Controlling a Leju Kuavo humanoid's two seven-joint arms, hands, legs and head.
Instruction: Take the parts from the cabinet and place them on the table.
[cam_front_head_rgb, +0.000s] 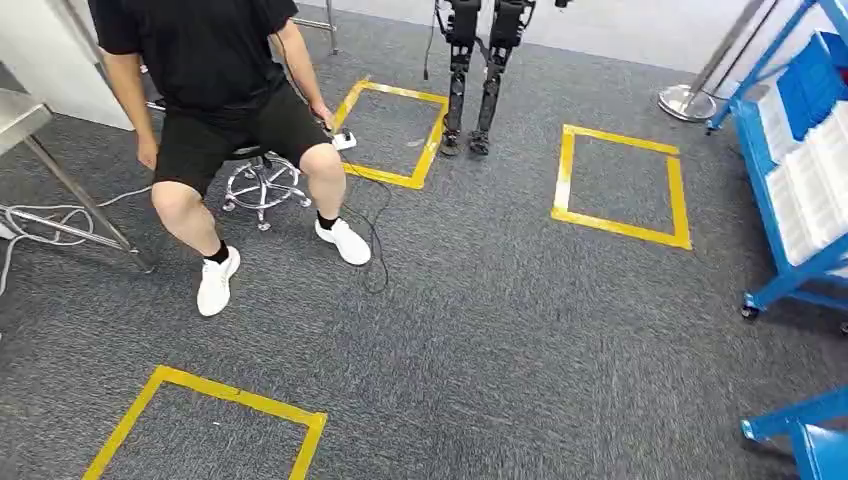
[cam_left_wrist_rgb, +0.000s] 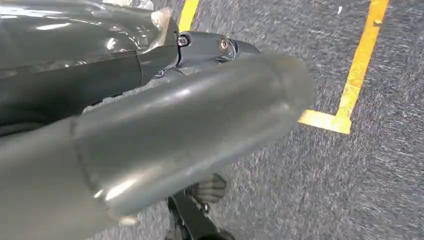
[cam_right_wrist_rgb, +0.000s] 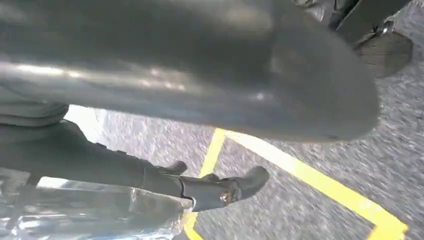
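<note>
In the left wrist view my left hand (cam_left_wrist_rgb: 190, 130) hangs over the grey carpet. Its thick thumb and dark fingers (cam_left_wrist_rgb: 220, 46) are open and empty, the hand itself partly covered in crinkled clear plastic (cam_left_wrist_rgb: 85, 45). My right hand (cam_right_wrist_rgb: 200, 65) is likewise open and empty, with clear plastic over it. The blue cabinet (cam_front_head_rgb: 800, 170) with white and blue bins stands at the right edge of the head view. A corner of the metal table (cam_front_head_rgb: 20, 115) is at the far left.
A person (cam_front_head_rgb: 220, 110) sits on a wheeled stool (cam_front_head_rgb: 262, 185) at the upper left, cables trailing on the carpet. Another robot's legs (cam_front_head_rgb: 470, 90) stand at the top. Yellow tape squares (cam_front_head_rgb: 620, 185) mark the floor. A second blue frame (cam_front_head_rgb: 805, 435) is at the lower right.
</note>
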